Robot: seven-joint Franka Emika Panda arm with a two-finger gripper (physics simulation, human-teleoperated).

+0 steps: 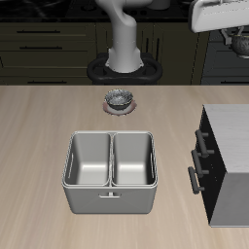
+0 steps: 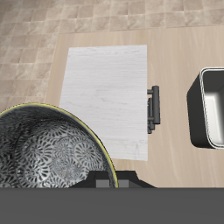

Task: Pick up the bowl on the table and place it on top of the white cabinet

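The double basin (image 1: 109,198) stands mid-desk (image 1: 34,126), toward the front edge. Behind it, close to the robot's base (image 1: 124,68), a second bowl (image 1: 120,98) sits on a plate. Beside the basin, apart from it, the white cabinet (image 1: 231,136) stands at the desk's side edge. High above the cabinet's back end, the hand (image 1: 222,17) grips the bowl (image 1: 236,39) in the air.

Gripper (image 1: 236,37) cut off at frame edge, closed on the bowl.
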